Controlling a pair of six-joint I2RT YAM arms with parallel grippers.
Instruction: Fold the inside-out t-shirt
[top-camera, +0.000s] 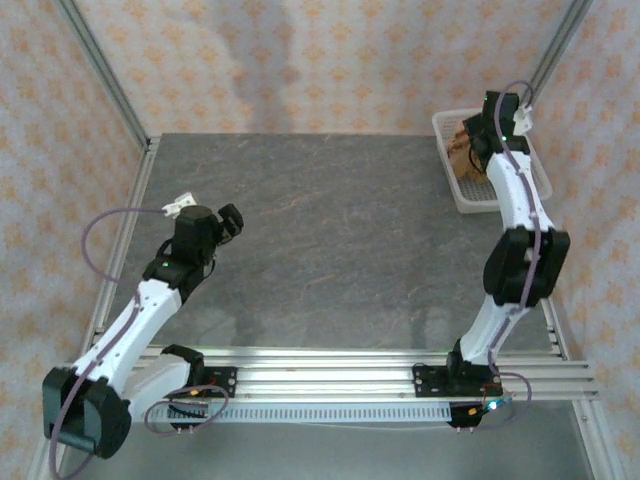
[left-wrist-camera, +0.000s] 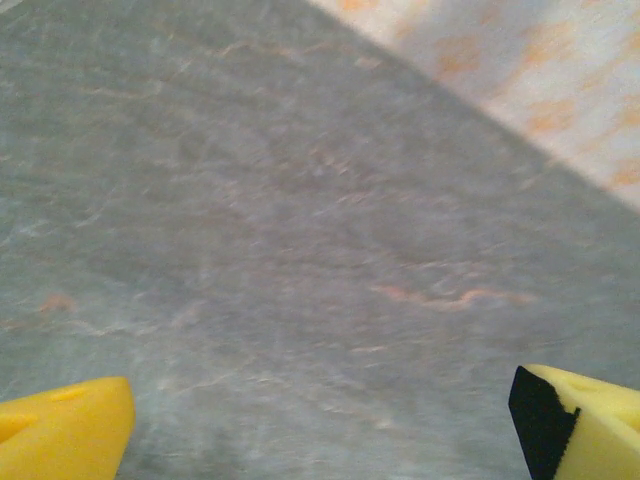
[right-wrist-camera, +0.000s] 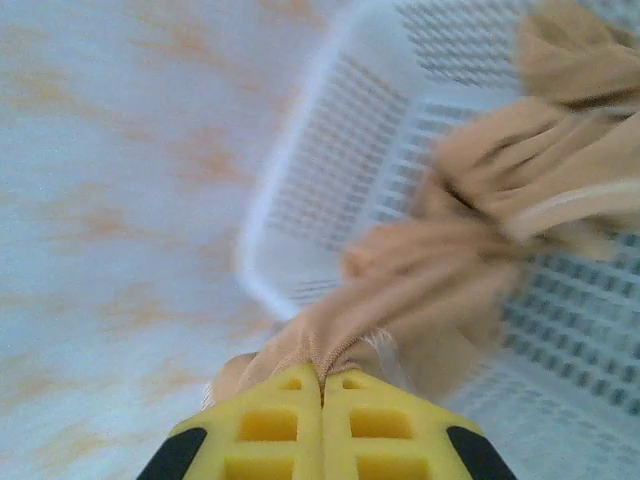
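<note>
Right gripper (right-wrist-camera: 322, 385), yellow blocky fingers: jaws pressed together with a pinch of orange-tan soft cloth t-shirt (right-wrist-camera: 470, 250) caught between the tips. Firm hold by the look of it; the fabric fans out straight from the seam where the fingers meet.

The shirt is bunched in the white plastic mesh basket (top-camera: 470, 205) at the far right corner of the grey stone-patterned table (top-camera: 330, 230). It is a crumpled heap, with no neck label or sleeve readable. A drawn-up strand runs from the jaws back down to the heap, and that line is the only long axis the cloth shows. The bulk rests inside the basket, touching its mesh wall and floor.

Left gripper (left-wrist-camera: 320, 420): fingers spread wide, nothing between them, bare table beneath. In the overhead view it sits over the left side of the table, well apart from the basket.

Judgement: the step in hand is getting the shirt out of the basket, and folding has not begun. The shirt is at the right arm and across the table from the left, so the lift falls to the right arm. The open tabletop lies to the near-left of the basket, between the two arms. Risk: trailing cloth may snag the mesh and drag the basket.
</note>
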